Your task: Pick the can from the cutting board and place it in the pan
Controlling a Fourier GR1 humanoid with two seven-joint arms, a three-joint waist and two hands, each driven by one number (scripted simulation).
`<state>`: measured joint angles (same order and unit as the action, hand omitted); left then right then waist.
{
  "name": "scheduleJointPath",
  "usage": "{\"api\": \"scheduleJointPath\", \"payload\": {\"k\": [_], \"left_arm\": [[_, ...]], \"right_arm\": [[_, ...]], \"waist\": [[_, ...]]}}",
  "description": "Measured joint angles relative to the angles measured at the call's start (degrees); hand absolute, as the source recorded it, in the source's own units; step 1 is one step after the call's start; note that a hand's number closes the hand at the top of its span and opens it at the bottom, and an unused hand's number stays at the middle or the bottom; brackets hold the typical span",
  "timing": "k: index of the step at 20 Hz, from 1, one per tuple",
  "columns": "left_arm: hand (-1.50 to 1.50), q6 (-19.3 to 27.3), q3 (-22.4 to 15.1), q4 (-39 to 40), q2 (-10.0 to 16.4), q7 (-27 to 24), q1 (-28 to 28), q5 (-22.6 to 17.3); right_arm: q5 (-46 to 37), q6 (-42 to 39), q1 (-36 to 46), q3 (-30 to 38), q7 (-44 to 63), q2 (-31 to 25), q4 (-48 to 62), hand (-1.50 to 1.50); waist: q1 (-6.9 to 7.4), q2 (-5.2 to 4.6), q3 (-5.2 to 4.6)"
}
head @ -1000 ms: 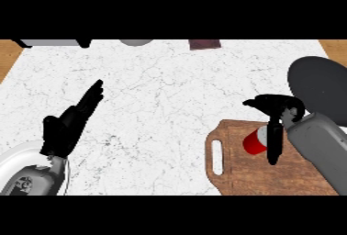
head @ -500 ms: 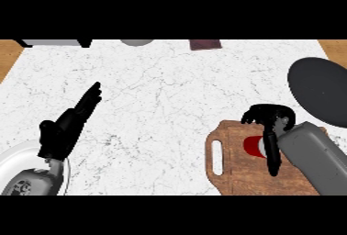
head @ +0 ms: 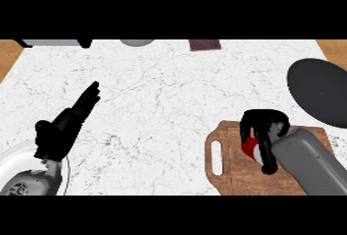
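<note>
A red and white can (head: pixel 251 149) lies on the wooden cutting board (head: pixel 234 176) at the lower right. My right hand (head: pixel 265 128) is over the can with its fingers curled around it, hiding most of it. The dark pan (head: pixel 321 90) sits at the right edge, apart from the board and beyond it. My left hand (head: pixel 68 125) rests open at the left, fingers straight and pointing up the counter, holding nothing.
The white marble counter (head: pixel 163 92) fills the middle. A grey bowl (head: pixel 137 42), a dark brown block (head: pixel 205 44) and a pale appliance (head: pixel 51 42) line the far edge. Wood floor shows at both upper corners.
My right hand has moved down and left over the can, and its fingers have curled around it. The left hand has barely shifted.
</note>
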<state>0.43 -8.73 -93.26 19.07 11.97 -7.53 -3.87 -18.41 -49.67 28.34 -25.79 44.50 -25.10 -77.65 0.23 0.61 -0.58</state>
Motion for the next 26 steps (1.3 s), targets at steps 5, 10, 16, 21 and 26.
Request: {"api": "scheduleJointPath", "payload": {"k": [5,10,16,21,26], "left_arm": [[0.00,-0.6,0.9,1.2,-1.7,0.3,-1.0,1.1],[0.00,-0.2,1.7,1.5,-1.5,0.2,0.1,1.4],[0.00,0.0,2.2,1.0,-1.5,-0.7,1.8,1.6],[0.00,-0.7,2.5,0.9,-1.2,-1.6,2.8,1.5],[0.00,-1.0,2.0,0.1,-2.1,-0.5,1.8,2.3]], "right_arm": [[-3.5,0.4,-1.8,2.0,-1.9,-0.4,-4.2,1.50],[-9.1,12.8,-7.6,3.7,-5.2,-1.2,-15.7,1.50],[-17.7,28.0,-17.3,5.2,-8.6,-3.2,-32.0,1.50],[-24.9,37.7,-22.6,8.3,-10.7,-5.2,-43.8,1.50],[-28.0,44.1,-30.7,12.5,-12.7,-4.7,-51.8,1.50]], "waist": [[-0.21,-0.20,0.23],[-2.05,0.16,0.55],[-3.17,0.33,0.65],[-2.75,0.15,0.64],[-1.72,-0.23,0.63]]}}
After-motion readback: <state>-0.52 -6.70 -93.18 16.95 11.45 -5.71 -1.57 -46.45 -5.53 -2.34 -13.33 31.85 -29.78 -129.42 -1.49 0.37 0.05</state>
